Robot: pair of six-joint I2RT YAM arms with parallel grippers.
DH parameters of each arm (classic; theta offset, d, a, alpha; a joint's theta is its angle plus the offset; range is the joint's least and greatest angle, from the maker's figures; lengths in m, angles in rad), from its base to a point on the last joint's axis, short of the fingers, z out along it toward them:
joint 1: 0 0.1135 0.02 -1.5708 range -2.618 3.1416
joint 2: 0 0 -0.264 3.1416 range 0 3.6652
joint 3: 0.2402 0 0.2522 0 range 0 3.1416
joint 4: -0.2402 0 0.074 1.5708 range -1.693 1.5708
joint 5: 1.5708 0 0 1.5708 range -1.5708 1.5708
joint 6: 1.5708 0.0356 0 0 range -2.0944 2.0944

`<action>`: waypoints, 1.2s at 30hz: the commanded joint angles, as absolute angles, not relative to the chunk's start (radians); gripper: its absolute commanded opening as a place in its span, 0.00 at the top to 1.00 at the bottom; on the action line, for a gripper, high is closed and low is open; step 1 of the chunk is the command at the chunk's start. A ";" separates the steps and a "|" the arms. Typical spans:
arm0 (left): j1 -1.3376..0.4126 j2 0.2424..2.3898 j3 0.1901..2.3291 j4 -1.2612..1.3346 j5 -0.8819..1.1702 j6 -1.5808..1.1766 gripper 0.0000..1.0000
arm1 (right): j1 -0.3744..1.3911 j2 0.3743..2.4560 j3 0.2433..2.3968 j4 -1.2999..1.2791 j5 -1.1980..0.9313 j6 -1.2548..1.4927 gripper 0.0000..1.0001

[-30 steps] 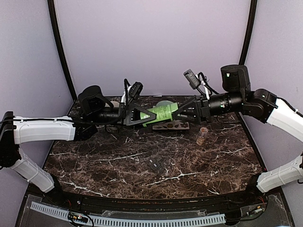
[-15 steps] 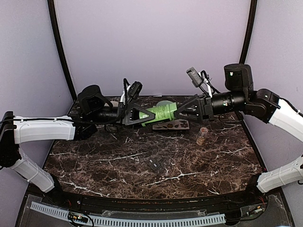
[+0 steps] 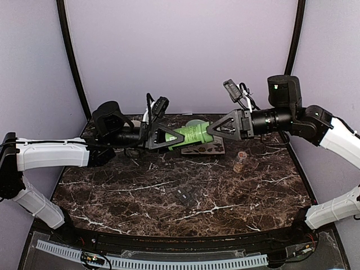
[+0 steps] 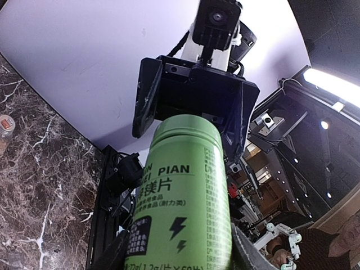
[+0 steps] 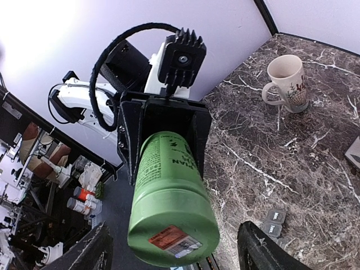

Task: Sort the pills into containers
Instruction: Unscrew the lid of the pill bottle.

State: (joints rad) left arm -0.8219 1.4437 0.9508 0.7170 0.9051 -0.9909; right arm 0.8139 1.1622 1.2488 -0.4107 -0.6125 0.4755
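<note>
One green bottle held by left gripper; right gripper jaws wide at its free end. One mug, one container strip, one small vial.

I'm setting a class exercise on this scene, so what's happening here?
The left gripper holds a green supplement bottle sideways above the marble table. The right gripper is open around its free end, not gripping. The grey pill container lies on the table, away from both grippers.
</note>
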 commanded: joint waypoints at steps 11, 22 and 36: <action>-0.818 1.358 1.018 0.539 0.853 -0.776 1.00 | 0.753 1.218 1.291 -0.395 -0.623 0.935 0.24; -0.818 1.343 1.083 0.382 0.814 -0.625 1.00 | 0.755 1.214 1.278 -0.361 -0.691 1.072 0.22; -0.819 1.368 1.119 0.339 0.807 -0.579 1.00 | 0.782 1.221 1.271 -0.345 -0.723 1.111 0.24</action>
State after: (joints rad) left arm -0.8219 1.3861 1.0733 0.3298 0.8017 -0.6079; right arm 0.7689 1.2205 1.2583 -0.3885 -0.7040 1.1011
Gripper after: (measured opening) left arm 0.532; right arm 0.768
